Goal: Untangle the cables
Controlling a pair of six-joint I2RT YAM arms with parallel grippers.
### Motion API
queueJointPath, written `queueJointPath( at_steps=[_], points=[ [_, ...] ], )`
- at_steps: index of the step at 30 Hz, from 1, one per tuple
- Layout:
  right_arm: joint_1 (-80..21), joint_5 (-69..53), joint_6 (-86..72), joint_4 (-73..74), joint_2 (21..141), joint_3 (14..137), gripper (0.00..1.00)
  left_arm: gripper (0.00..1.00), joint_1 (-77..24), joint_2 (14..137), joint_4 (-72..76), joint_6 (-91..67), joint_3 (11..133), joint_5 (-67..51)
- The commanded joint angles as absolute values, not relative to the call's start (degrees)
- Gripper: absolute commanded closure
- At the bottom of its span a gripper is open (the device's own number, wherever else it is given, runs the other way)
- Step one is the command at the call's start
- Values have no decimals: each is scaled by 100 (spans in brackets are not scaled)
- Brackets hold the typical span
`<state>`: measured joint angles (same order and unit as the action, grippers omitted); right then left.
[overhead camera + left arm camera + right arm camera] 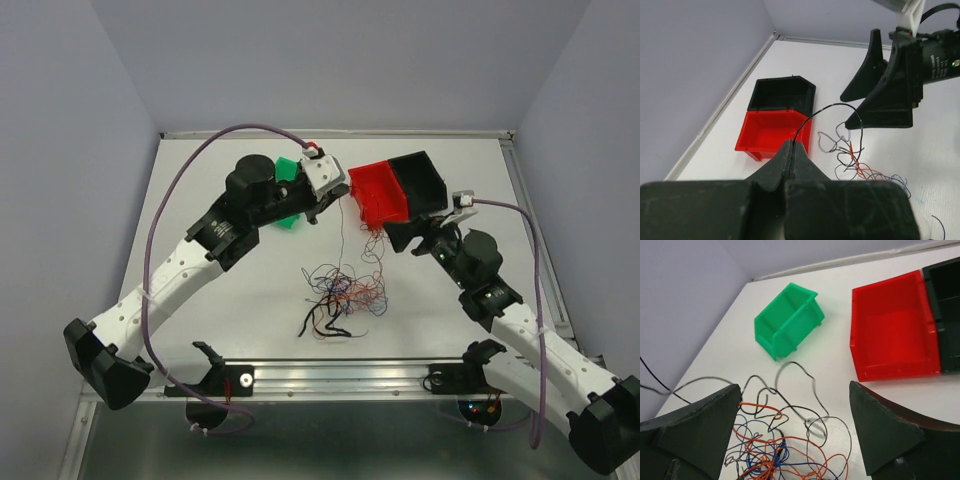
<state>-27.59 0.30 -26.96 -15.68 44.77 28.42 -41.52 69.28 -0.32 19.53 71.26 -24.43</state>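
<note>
cables (pixel 340 290) litter white table (pixel 250 305), grey walls (pixel 330 60) around; left hand (pixel 792 145) pinches one, right hand (pixel 794 387) gapes.

Top cam: fixed, high behind the arm bases, tilted down and forward over the table (pixel 420 315). It is the widest, farthest view, with both arms in frame and the back wall at the top.

Right wrist cam: sits behind the right gripper (pixel 794 390), close and low. Looks between its own fingers down onto the cables (pixel 775 450), then on to the green bin (pixel 787 322), red bin (pixel 890 330) and a slice of the black bin (pixel 945 310).

Left wrist cam: behind the left gripper (pixel 792 145), whose fingers fill the bottom edge. Faces across the table at the right gripper, red and black bins left of centre.

Overlap: cables, red bin and black bin in all three. Green bin only in top and right wrist.
</note>
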Motion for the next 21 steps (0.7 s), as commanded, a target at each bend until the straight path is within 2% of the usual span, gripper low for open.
queueJointPath(
  at_steps=[1, 8, 15, 16, 17, 19, 21],
  points=[
    [-2760, -1202, -2566, -2758, 4824, 2567, 6, 100, -4148, 6680, -448, 1872, 7725, -2619],
    [-2777, -2408, -2803, -3709, 5825, 2505, 5, 100, -4175, 6662, -852, 1591, 8831, -2347],
    [-2769, -2461, -3014, -3735, 6565, 2707, 19, 100, -4175, 6487, -853, 1336, 9623, -1733],
    [-2769, -2400, -3041, -3718, 6722, 2742, 33, 100, -4175, 6452, -844, 1319, 9737, -1705],
    [-2777, -2373, -3058, -3692, 6802, 2768, 37, 100, -4175, 6408, -826, 1301, 9782, -1696],
    [-2769, -2382, -3111, -3683, 6899, 2821, 37, 100, -4175, 6285, -739, 1292, 9852, -1679],
    [-2777, -2487, -3129, -3761, 6961, 2821, 33, 100, -4175, 6144, -581, 1231, 9879, -1679]
  ],
)
